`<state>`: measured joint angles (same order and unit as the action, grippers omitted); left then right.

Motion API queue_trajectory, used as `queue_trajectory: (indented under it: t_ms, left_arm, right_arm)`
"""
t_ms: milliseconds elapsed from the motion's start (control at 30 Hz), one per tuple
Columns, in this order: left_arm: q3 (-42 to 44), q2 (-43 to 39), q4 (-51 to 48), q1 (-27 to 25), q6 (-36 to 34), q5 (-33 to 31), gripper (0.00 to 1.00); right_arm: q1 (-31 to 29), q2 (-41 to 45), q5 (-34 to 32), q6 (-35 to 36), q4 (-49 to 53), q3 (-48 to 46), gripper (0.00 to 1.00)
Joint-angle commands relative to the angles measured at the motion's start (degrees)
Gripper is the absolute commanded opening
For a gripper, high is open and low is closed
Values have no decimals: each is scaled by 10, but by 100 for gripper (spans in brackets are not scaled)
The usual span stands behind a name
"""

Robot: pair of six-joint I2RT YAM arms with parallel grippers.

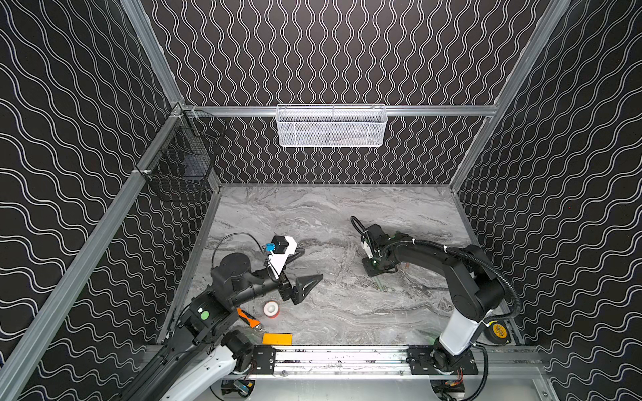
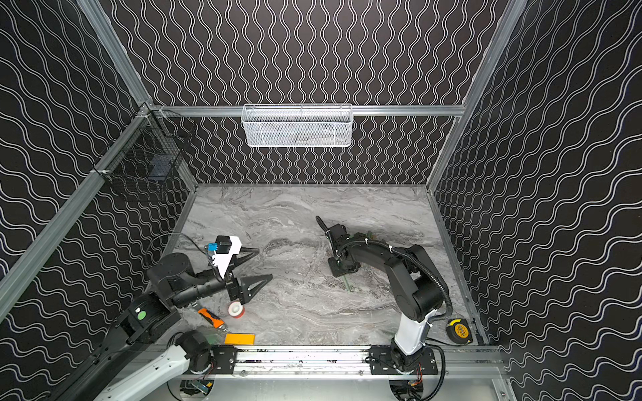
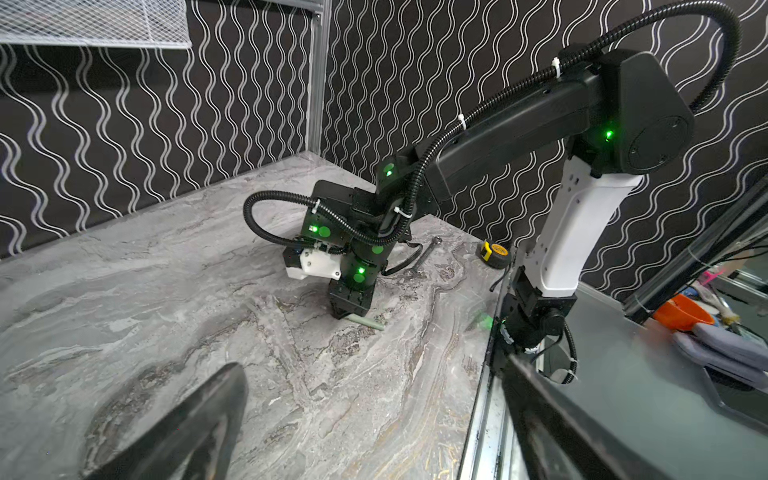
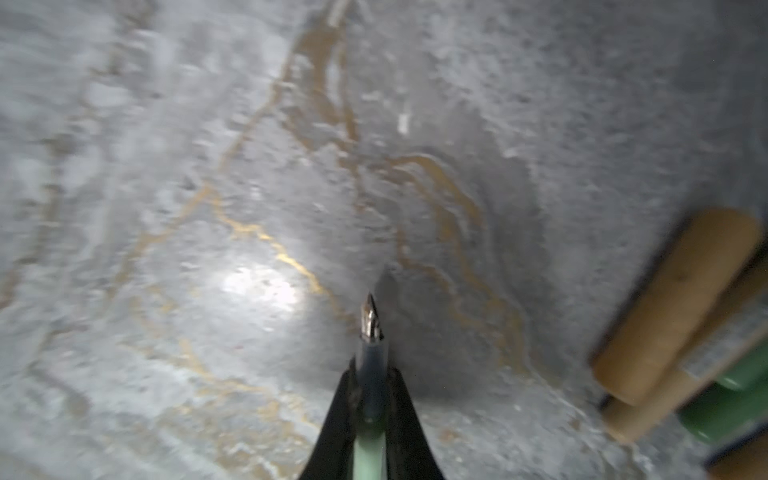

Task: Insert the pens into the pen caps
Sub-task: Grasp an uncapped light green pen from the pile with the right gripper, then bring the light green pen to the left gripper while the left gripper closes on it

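My right gripper point(image 4: 371, 386) is shut on a pale green pen point(image 4: 370, 449), and the pen's silver pointed tip point(image 4: 371, 316) sticks out just above the marble table. In both top views this gripper point(image 1: 374, 270) points down at the table right of centre, with the pen's barrel point(image 1: 380, 285) poking out toward the front. The left wrist view shows the same pen point(image 3: 368, 322) under the right gripper. A tan pen cap point(image 4: 673, 307) lies beside green tubes point(image 4: 723, 411) near the gripper. My left gripper point(image 1: 312, 264) hovers open and empty at the left.
A white tape roll point(image 1: 271, 309), an orange-and-black tool point(image 1: 248, 318) and an orange card point(image 1: 277, 338) lie at the front left. A yellow tape measure point(image 1: 498, 333) sits front right, a wrench point(image 3: 424, 255) behind the right arm. A white mesh basket point(image 1: 331, 126) hangs on the back wall, a black wire one point(image 1: 184, 163) on the left.
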<state>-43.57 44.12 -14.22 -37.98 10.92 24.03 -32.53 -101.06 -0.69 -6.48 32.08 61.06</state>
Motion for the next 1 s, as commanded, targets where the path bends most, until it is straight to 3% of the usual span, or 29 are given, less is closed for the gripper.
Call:
queue_trajectory:
  t_ms: [0,233,367,467,633,967]
  left_arm:
    - [12,15,60,-1,47,33,99]
    - [14,51,75,-5,61,42,99]
    - [17,71,87,-7,65,31,98]
    - [15,97,99,-7,67,28,91]
    - [31,125,156,-19,85,45,90]
    - [35,148,217,-43,88,97,81]
  right_arm:
    - [-2,37,73,-6,-54,-5,13]
    - [-3,214,257,-51,-269,-91,12]
    - [-5,287,326,-105,-388,-121,12]
    - [-13,325,356,-137,-467,-137,13]
    - [-29,361,416,-199,-607,-165,14]
    - [-84,367,467,-223,-715,-178,14]
